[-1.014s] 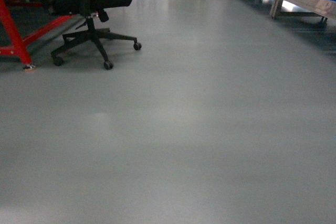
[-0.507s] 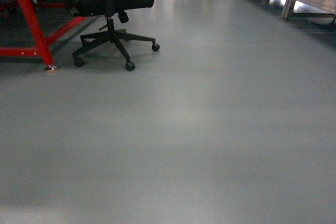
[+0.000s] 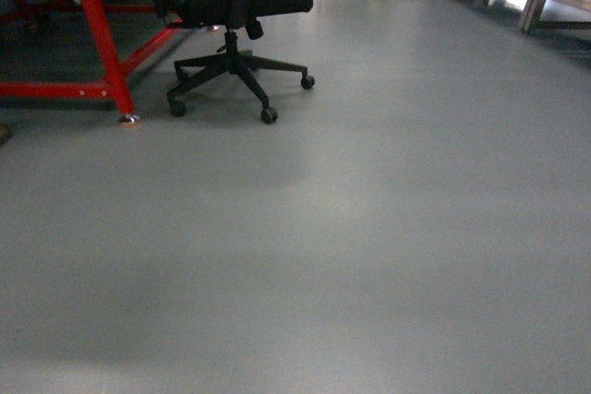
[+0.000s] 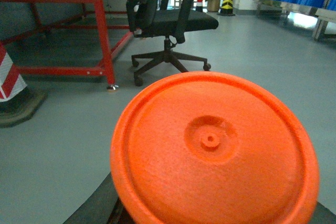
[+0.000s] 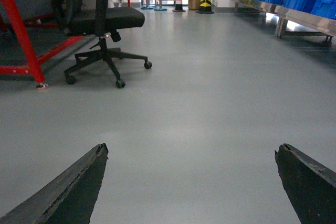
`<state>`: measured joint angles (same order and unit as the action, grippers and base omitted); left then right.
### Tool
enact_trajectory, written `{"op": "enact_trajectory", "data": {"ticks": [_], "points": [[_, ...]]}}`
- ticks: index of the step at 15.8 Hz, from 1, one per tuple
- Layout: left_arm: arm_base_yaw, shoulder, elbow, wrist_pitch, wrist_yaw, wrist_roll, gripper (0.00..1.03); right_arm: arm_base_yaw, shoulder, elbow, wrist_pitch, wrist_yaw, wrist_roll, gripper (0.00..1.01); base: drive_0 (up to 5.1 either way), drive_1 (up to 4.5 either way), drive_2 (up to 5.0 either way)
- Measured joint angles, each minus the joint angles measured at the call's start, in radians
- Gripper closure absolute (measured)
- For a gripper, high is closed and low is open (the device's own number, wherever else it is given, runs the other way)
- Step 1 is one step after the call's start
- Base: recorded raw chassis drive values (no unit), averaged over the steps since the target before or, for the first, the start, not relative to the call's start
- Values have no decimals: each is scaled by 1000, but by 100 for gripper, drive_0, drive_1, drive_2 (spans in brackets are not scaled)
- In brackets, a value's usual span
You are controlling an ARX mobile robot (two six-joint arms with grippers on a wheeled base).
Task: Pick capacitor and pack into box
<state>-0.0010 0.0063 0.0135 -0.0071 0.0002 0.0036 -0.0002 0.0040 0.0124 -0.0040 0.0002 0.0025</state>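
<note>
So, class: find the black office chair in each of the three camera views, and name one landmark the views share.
Head: the office chair sits upper left, its top cut off by the frame edge.
Left wrist: upper middle, beyond an orange disc.
Right wrist: upper left, far beyond the open right gripper.
Shared landmark: the red metal frame just left of the chair in every view.

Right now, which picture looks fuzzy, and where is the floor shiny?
The head view is soft and dim, the black office chair slightly smeared; the left wrist view clearly shows the close round orange plastic disc; the right wrist view is sharpest, with pale glare on the grey floor.
</note>
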Motion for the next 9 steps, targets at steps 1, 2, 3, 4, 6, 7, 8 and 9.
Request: {"op": "enact_trajectory", "data": {"ticks": [1, 2, 3, 4, 6, 7, 8, 9], "points": [[0, 0, 0, 4, 0, 0, 59, 0, 0, 0, 0, 0, 0, 3, -506, 239, 239], [0, 0, 0, -2, -1, 0, 59, 0, 0, 0, 0, 0, 0, 3, -506, 240, 240], [0, 0, 0, 2, 0, 0, 59, 0, 0, 0, -3, 0, 0, 3, -506, 240, 240], [0, 0, 0, 0, 0, 0, 59, 0, 0, 0, -1, 0, 0, 3, -509, 236, 236], [0, 0, 0, 1, -2, 0, 59, 0, 0, 0, 0, 0, 0, 3, -509, 236, 236], [0, 0, 0, 0, 0, 0, 59, 0, 0, 0, -2, 0, 0, 3, -516, 229, 229], [0, 0, 0, 2, 0, 0, 59, 0, 0, 0, -2, 0, 0, 3, -516, 229, 229], [0, 0, 0, 2, -3, 0, 59, 0, 0, 0, 3, 0, 0, 3, -516, 229, 229]]}}
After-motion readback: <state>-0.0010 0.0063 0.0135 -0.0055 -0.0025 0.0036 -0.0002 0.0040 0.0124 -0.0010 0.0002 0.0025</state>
